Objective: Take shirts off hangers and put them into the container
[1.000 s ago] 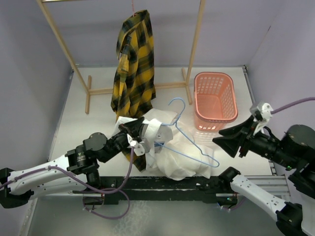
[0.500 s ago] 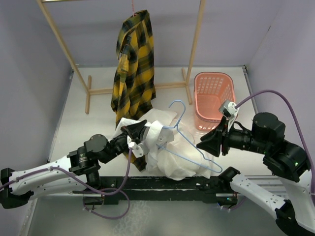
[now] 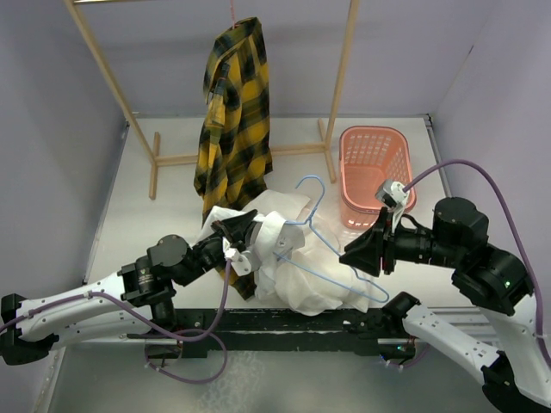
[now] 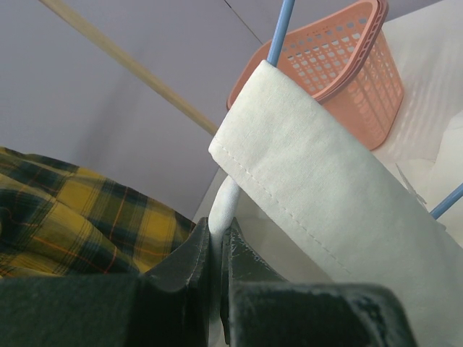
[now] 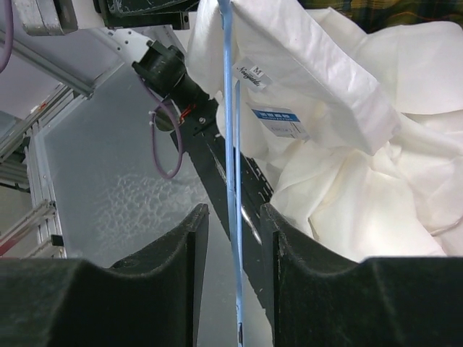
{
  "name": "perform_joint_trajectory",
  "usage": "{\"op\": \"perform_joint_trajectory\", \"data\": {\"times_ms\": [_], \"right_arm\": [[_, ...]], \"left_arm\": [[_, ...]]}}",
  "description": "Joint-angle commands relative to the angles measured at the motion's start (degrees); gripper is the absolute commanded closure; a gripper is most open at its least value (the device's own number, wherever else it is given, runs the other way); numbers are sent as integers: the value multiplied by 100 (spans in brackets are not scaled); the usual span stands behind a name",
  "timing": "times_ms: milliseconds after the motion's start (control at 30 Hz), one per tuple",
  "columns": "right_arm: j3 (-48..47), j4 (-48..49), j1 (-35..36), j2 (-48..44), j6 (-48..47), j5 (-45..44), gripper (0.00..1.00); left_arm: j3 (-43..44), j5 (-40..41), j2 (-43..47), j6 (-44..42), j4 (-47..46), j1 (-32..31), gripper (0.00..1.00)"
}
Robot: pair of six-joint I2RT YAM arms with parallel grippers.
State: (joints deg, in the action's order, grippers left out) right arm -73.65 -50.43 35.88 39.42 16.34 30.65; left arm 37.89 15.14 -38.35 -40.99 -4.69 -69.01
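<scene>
**White shirt heaped on the table, left gripper on it**

My left gripper (image 4: 219, 235) is pinched closed on an edge of the white shirt (image 3: 301, 267). The shirt lies heaped on the table (image 3: 172, 206), just beside the container (image 4: 347, 65). My right gripper (image 5: 233, 213) stands partly open, with the blue hanger (image 5: 231, 144) wire running between its fingers, untouched. The plaid shirt (image 3: 234, 112) hangs on the wooden rack (image 3: 344, 77).

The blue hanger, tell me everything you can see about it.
The blue hanger is thin light-blue wire with a curved hook and triangular body, held up tilted over the crumpled white shirt. The shirt's collar folds over its wire near the neck. The right gripper straddles one wire run, jaws open, not pinching it yet.
</scene>
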Motion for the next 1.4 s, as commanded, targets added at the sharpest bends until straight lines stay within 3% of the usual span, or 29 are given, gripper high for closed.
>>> {"op": "perform_joint_trajectory", "data": {"times_ms": [0,300,433,500,533,600,633,733,933,1167,1367], "right_arm": [[96,313,-5,104,72,265,64],[262,531,-2,180,210,516,76],[184,425,-6,180,200,310,100],[72,260,-2,166,188,20,100],[-13,100,-6,176,186,-116,100],[-246,-292,-2,224,101,-483,100],[-369,-542,-7,263,76,-742,100],[-769,-1293,-9,311,23,-1668,100],[-1327,-2257,-3,163,340,-3309,100],[-2090,-2349,-3,484,265,-3234,100],[-2880,-2065,-3,1069,85,-3235,100]], "left_arm": [[102,-99,92,206,-419,11,100],[105,-90,91,225,-410,11,100],[105,-73,78,244,-393,11,100],[111,-37,69,303,-392,11,100],[124,-14,53,360,-386,11,97],[206,-23,-11,484,-284,11,62],[276,-34,-75,555,-189,11,53],[548,-148,-309,800,156,11,42],[1020,-226,-514,1305,630,11,41],[1044,188,-275,1463,681,11,49],[885,732,-138,1415,559,19,51]]}}
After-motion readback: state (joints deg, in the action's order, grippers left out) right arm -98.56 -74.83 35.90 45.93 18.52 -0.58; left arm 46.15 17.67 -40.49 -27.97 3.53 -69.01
